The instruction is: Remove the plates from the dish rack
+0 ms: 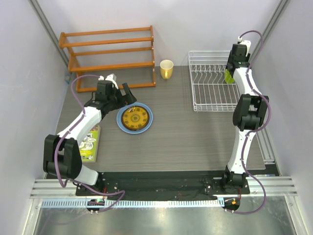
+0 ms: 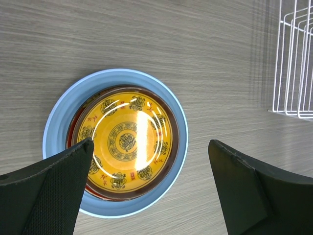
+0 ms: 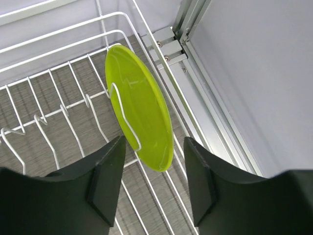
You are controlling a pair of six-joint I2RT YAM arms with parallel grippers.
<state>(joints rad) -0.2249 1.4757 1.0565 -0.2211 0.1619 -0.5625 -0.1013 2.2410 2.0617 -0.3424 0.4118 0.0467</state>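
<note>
Grey wood-grain desk (image 1: 195, 142), seen from overhead and from both wrists. Nearest the arm bases, far left of the dish rack (image 1: 211, 109) and well apart from it, a flat green-and-white packet (image 1: 91, 143) lies at the desk's left edge. Next out, left of the dish rack and a little nearer the bases than its near rim, a stack of plates lies flat on the desk. Light blue plate (image 2: 55, 128) at the bottom, yellow-brown patterned plate (image 2: 128, 142) centred on top. A dark red band (image 2: 176, 139) shows between the two; cannot tell whether it is a third plate or the top plate's own rim. Left claw (image 2: 150, 144) hangs above this stack with jaws at full spread, one finger over the stack's edge, the other over bare desk on the side toward the dish rack. Nothing held, no contact visible. Dish rack itself: white wire, in the desk's far right quarter. Lime green plate (image 3: 142, 112) stands on edge inside it, close to the rack's right wall, tilted, with a wire divider (image 3: 124, 115) crossing its face. Right claw (image 3: 154, 142) is over the rack's right side, jaws part-way apart, one finger on each side of the plate rim nearest the camera. A gap shows on both sides, so not gripping. Just left of the rack's far-left corner: yellow cup (image 1: 167, 69), upright. Further left of the rack, along the far wall: orange wooden shelf rack (image 1: 110, 56).
</note>
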